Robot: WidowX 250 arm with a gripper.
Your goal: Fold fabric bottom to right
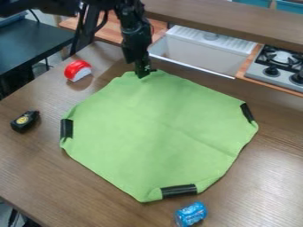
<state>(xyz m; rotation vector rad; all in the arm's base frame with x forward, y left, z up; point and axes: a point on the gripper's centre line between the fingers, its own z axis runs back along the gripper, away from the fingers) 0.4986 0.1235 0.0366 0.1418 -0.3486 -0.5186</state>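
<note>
The claw (144,73) is located at the top corner of the green fabric (154,128), which spreads out below it. Whether the claw is gripping cannot be determined. The bottom black band (179,190), the probable grasp point, lies farther from it than the right band (247,112).

Green fabric (154,128) lies spread — gripper (144,73), jaws down, at its top edge.

Your black, jointed robot arm (133,26) comes in along the top edge of the camera view, left of centre, then drops steeply, its lower end leaning slightly to the view's right; your narrow black gripper (144,72) hangs from it, pointing down.
</note>
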